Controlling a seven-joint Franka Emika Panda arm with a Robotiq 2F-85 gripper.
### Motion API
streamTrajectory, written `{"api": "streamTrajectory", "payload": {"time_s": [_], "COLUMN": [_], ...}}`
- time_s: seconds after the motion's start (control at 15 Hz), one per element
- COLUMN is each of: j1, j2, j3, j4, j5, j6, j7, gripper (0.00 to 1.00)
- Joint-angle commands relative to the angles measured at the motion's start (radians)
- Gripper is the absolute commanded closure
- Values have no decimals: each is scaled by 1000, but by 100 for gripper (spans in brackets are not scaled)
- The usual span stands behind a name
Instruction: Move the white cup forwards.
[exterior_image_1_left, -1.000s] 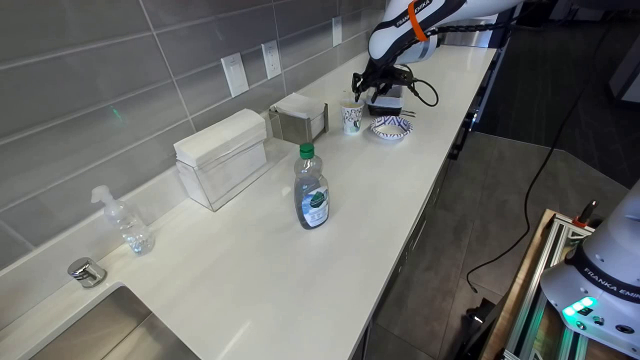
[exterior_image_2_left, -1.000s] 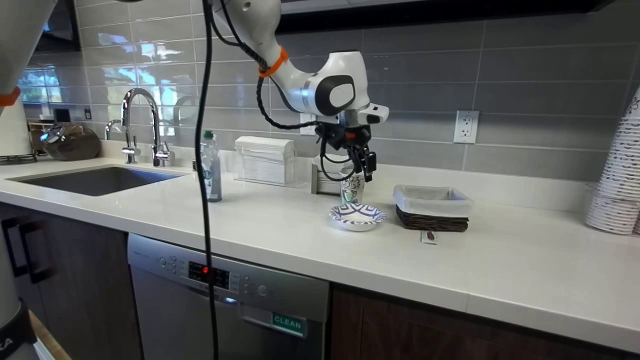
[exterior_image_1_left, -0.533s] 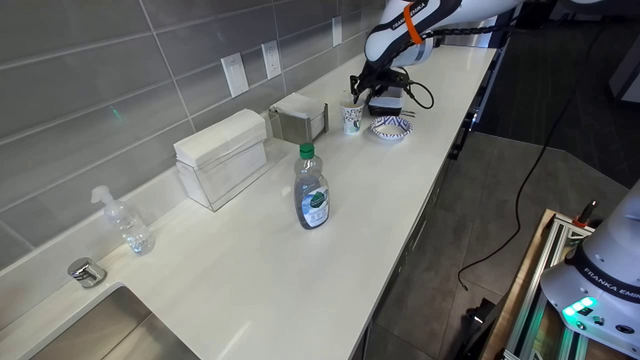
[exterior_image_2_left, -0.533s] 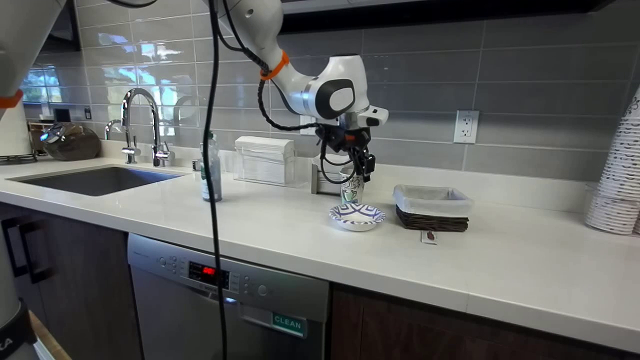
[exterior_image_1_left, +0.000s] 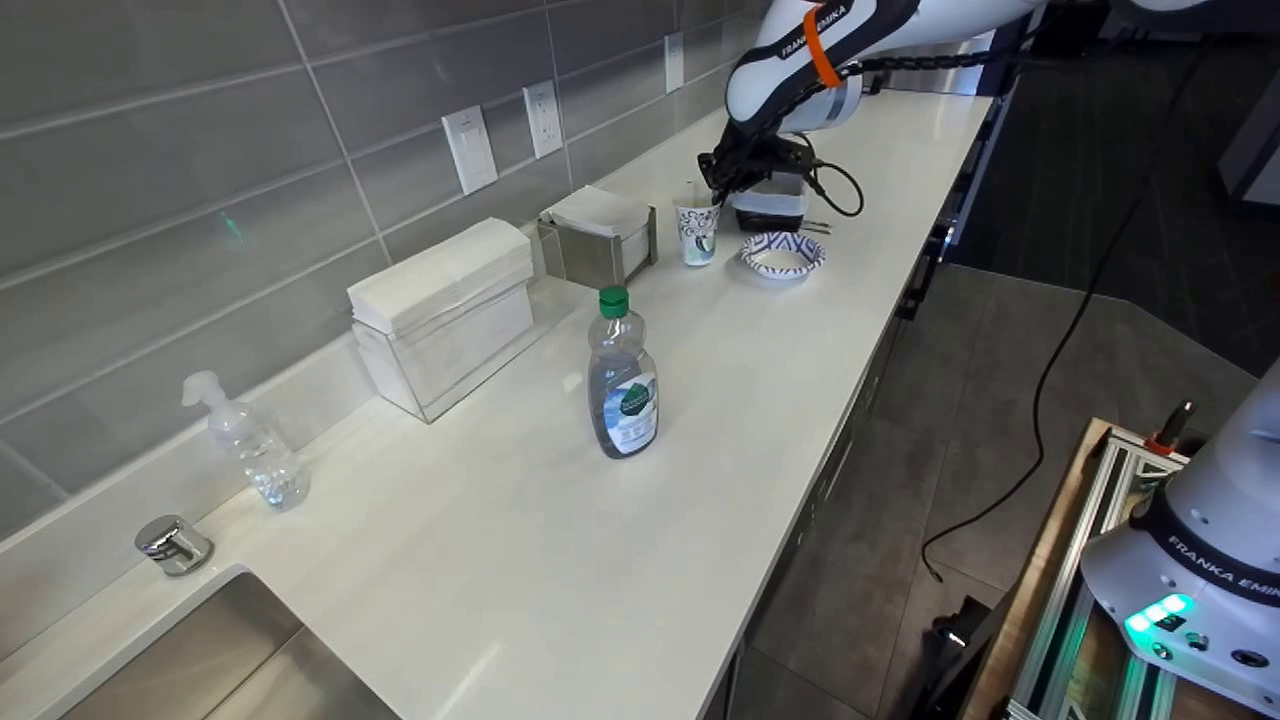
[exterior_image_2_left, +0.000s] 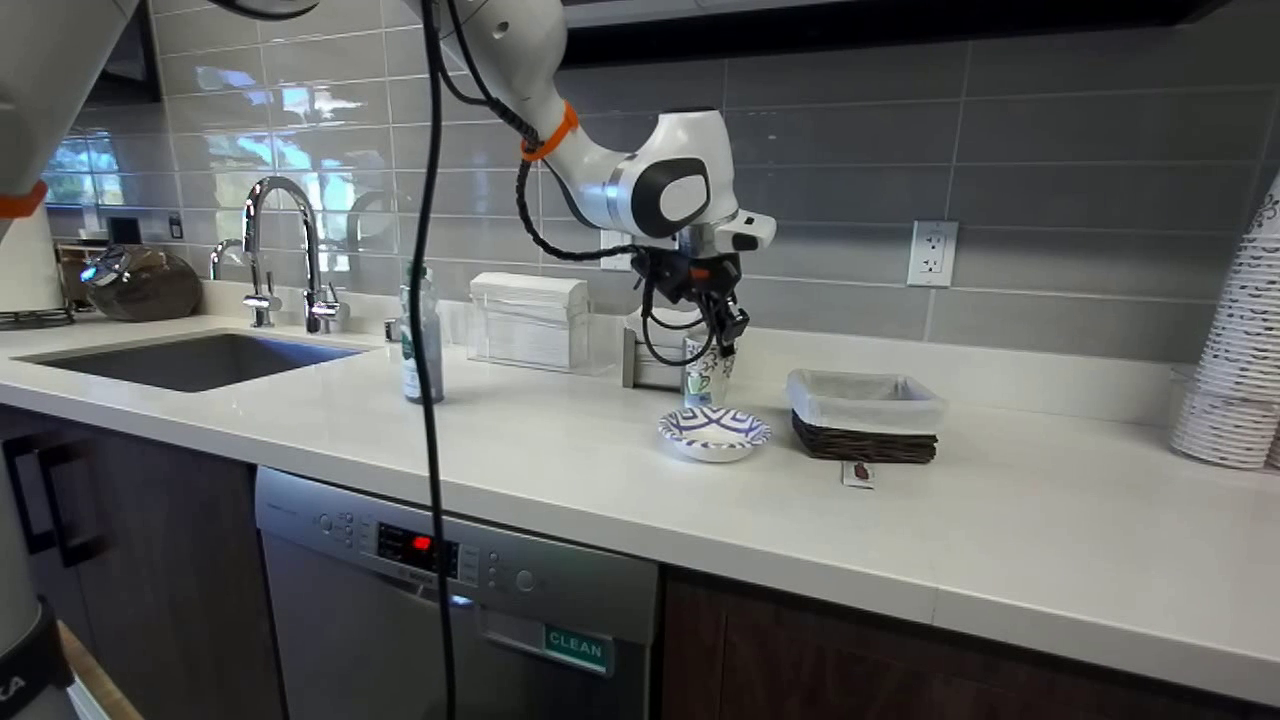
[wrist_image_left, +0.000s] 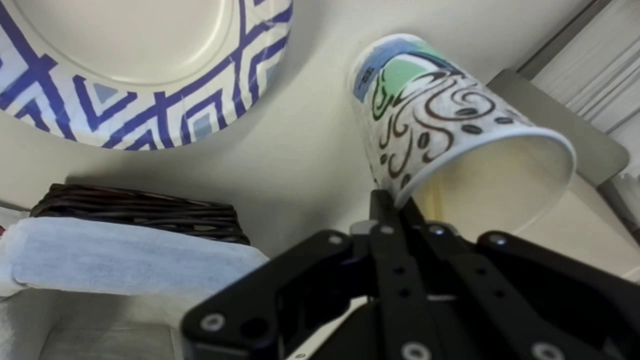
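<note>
End effector (wrist_image_left: 396, 204): clenched on the rim of the white cup (wrist_image_left: 425, 105), one finger outside its side, the other inside its mouth.
White cup: mouth up, close to upright, green and blue patches and dark swirls on its side; whether its base touches the desk (exterior_image_1_left: 560, 560) I cannot tell.
Cup's place: far part of an exterior view, just right of the metal napkin holder (exterior_image_1_left: 583, 258) and just left of the patterned dish (exterior_image_1_left: 783, 260); apart from the dish in the wrist view.
Patterned dish: round and shallow, blue angular lines on its rim; on the cup's near side in an exterior view.
Basket (exterior_image_2_left: 865, 443): dark weave, pale liner (exterior_image_2_left: 865, 405), right of the dish; a small packet (exterior_image_2_left: 857, 475) lies just on its near side.
Soap bottle (exterior_image_1_left: 622, 380): upright, green cap, well apart from the cup and nearer in an exterior view.
Clear holder (exterior_image_1_left: 480, 350): filled with white napkins (exterior_image_1_left: 440, 275), between the pump bottle (exterior_image_1_left: 262, 455) and the metal napkin holder.
Sink (exterior_image_1_left: 230, 640): near left corner of an exterior view.
Dishwasher (exterior_image_2_left: 350, 600): under the desk, green CLEAN sign (exterior_image_2_left: 577, 648) on its front.
Arm (exterior_image_2_left: 690, 140): white, bent down over the cup.
</note>
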Motion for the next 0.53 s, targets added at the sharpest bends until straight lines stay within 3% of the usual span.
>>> {"api": "streamTrajectory", "payload": {"time_s": [0.0,0.47], "j1": [1,78], "j2": [-9,-172], "j3": [6,-13], "j4": [0,-128], "j5": [22,-92], "j6": [-9,-17], "j7": [-16,-13], "gripper": [99,99]}}
